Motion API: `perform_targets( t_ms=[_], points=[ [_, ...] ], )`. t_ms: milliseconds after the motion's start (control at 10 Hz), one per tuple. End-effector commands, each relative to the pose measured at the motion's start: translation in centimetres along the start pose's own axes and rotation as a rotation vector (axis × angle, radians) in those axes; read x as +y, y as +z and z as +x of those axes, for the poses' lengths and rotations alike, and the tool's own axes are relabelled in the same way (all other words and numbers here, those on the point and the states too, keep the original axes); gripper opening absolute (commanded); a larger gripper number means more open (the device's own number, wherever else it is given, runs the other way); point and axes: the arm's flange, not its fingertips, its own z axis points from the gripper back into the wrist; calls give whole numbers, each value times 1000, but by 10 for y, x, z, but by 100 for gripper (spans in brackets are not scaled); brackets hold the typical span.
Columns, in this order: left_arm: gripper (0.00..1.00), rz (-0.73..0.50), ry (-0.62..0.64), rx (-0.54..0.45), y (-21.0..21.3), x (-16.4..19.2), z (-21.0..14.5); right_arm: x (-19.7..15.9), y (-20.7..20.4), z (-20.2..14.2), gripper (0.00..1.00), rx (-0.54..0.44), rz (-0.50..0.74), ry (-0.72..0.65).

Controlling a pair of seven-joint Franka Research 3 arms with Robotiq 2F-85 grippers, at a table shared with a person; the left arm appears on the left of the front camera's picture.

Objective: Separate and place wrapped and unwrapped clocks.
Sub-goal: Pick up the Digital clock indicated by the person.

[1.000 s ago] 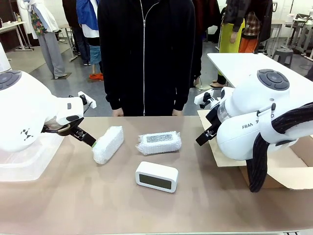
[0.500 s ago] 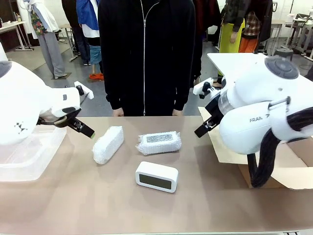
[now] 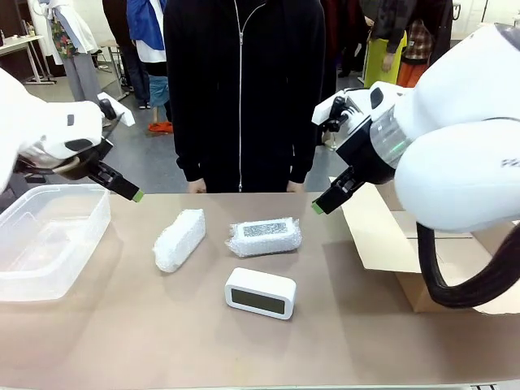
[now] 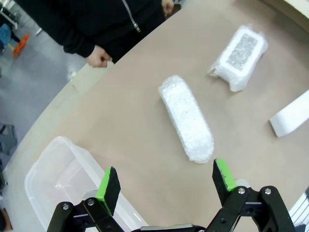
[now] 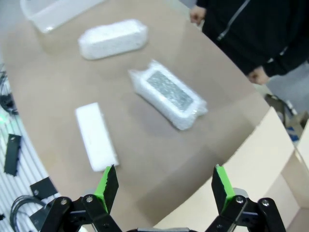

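Your counter [image 3: 146, 341] carries three task items.

1. Plain bundle [image 3: 179, 239]: white bubble wrap, lying aslant, left of centre.
2. Printed bundle [image 3: 264, 236]: bubble wrap with a dark pattern showing through, at centre, near the plain bundle but apart from it.
3. Clock [image 3: 260, 292]: bare, white, dark face toward you, on the near side of the printed bundle, touching neither bundle.

Clear tub [image 3: 91, 236] at the left end; cardboard box [image 3: 382, 240] at the right end. A person [image 3: 244, 89] stands at the far edge.

Left jaws: wide, holding nothing, raised between tub and plain bundle.
Right jaws: wide, holding nothing, raised beside the box flap.
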Motion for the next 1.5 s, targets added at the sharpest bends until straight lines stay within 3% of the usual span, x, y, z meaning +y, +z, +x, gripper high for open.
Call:
perform_targets(
  t_ms=[0,300,700,1400],
  points=[
    [100,-78,-89,-39,29,-19,-59,-9,13,-19,100,-35,101,33],
    [100,-161,-136,-90,59,-30,-86,-6,45,-35,100,-66,131,93],
    [100,-163,-122,-62,77,-26,-116,3,76,-46,100,-78,110,113],
    [100,-146,-140,-57,85,-28,-124,-3,86,-53,100,-83,100,111]
  ],
)
